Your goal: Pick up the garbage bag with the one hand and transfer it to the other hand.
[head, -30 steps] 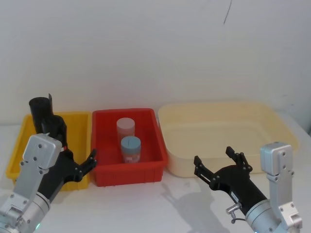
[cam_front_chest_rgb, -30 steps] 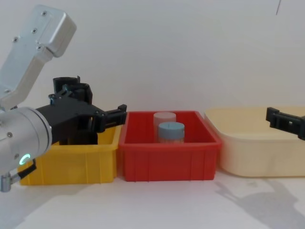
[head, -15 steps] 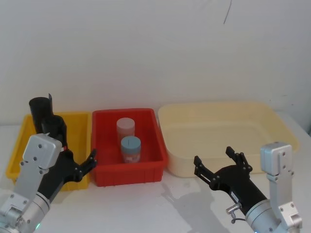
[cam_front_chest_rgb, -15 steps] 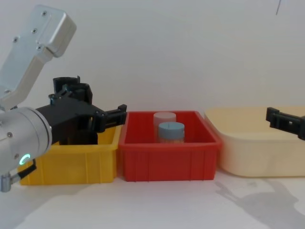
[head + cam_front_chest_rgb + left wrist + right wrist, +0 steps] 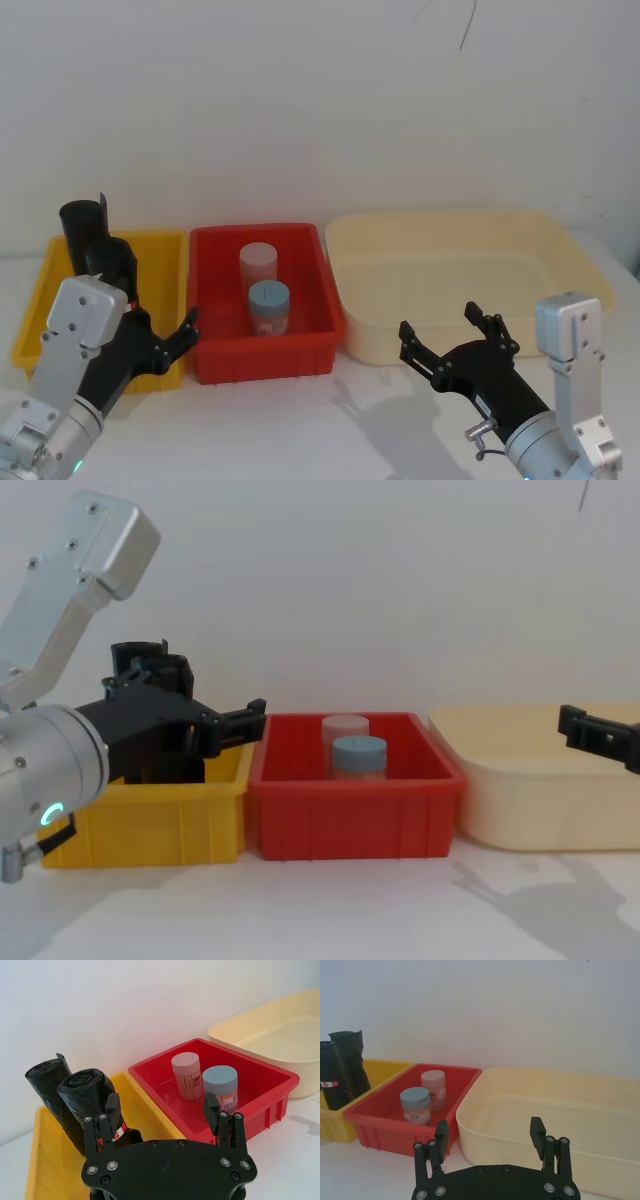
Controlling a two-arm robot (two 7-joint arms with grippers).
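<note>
The garbage bag [image 5: 89, 1091], a black roll with a red-and-white label, stands upright in the yellow bin [image 5: 35, 1180]. It also appears as the nearer roll [image 5: 117, 262] in the head view and at the far left [image 5: 330, 1077] of the right wrist view. My left gripper [image 5: 161, 1105] is open just in front of the yellow bin, one finger lined up with the bag, holding nothing. It hovers at the bin's near right corner [image 5: 150, 322] and looms large in the chest view [image 5: 200, 688]. My right gripper [image 5: 440, 322] is open and empty before the cream tub [image 5: 560, 250].
A plain black roll [image 5: 47, 1080] stands behind the labelled one. The red bin [image 5: 300, 240] in the middle holds a pink-lidded jar [image 5: 257, 262] and a blue-lidded jar [image 5: 268, 305]. White table lies in front of the bins; a white wall is close behind.
</note>
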